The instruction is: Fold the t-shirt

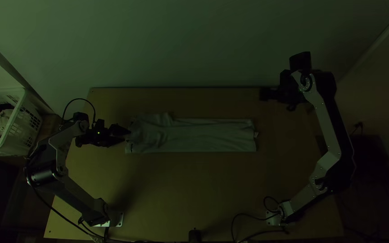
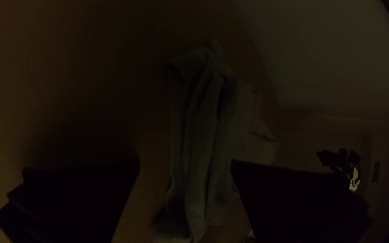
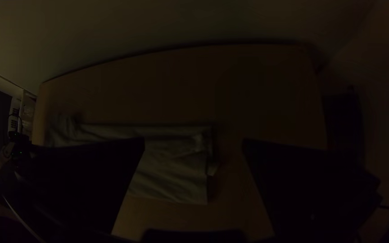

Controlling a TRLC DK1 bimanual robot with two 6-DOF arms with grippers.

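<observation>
The pale t-shirt (image 1: 203, 135) lies as a long, narrow folded strip across the middle of the table, its left end wrinkled. At that left end is my left gripper (image 1: 127, 132). In the left wrist view my left gripper (image 2: 184, 166) is open, with the wrinkled shirt (image 2: 199, 135) between and beyond its fingers. My right gripper (image 1: 263, 94) is over the table's far right part, away from the cloth. In the right wrist view my right gripper (image 3: 193, 146) stands open, and the shirt's straight right end (image 3: 176, 180) with a small tag shows there.
A white basket (image 1: 18, 121) holding cloth stands off the table's left side. A wall (image 1: 181, 45) rises behind the table's far edge. Bare tabletop (image 1: 194, 184) lies nearer than the shirt. Cables and a small dark object (image 1: 195, 236) are at the near edge.
</observation>
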